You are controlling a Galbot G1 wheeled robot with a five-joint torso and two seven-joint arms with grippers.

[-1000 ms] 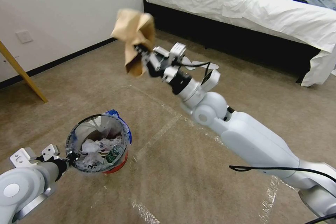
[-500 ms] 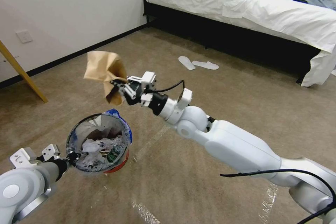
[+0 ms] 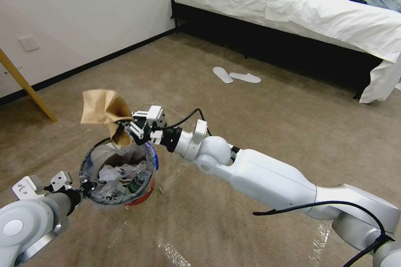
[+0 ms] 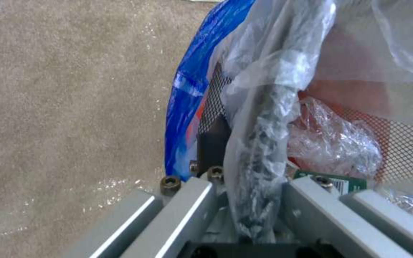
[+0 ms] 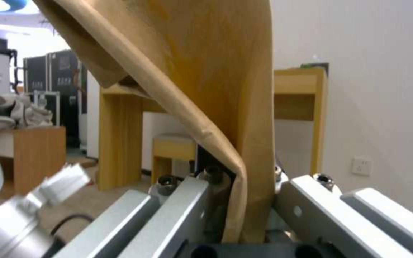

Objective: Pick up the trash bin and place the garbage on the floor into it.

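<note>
The left gripper (image 3: 85, 186) is clamping the near rim of the bin (image 3: 119, 171), its fingers (image 4: 213, 143) pinched narrow on the rim and the bunched clear liner, so the bin is hanging off the floor (image 3: 234, 225) with its mouth facing up. Tissues and a small green-labelled bottle (image 3: 135, 183) are lying inside the bin already.

The right gripper (image 3: 127, 129) is reaching across from the right side of the bin, its fingers squeezing the lower fold of a crumpled brown paper bag. In the right wrist view the bag (image 5: 192, 89) is standing up out of the jaws, pinched thin between them.

What matters here is where the bag is sitting against the bin's mouth. Its long axis is running up and away from the fingers, leaning out past the far rim of the bin, while only its lower tip is hanging over the opening, just above the rim. Most of its bulk looks to be outside the bin's circle, so a release here would risk it catching on the rim; the bag seems to need bringing further over the bin's centre first.
</note>
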